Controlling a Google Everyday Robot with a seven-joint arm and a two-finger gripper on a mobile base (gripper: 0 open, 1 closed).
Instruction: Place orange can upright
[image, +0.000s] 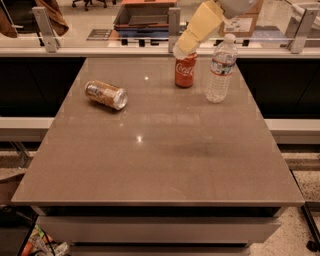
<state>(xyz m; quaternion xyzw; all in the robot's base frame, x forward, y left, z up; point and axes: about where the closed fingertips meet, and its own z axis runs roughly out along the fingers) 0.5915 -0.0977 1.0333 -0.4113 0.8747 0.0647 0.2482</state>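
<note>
The table (150, 170) is lit evenly from overhead — two small points of glare are seen left of its centre, and a faint soft shadow is cast right of centre. The gripper (180, 49), at the far edge just above the red can (185, 72), is brightly lit.
</note>
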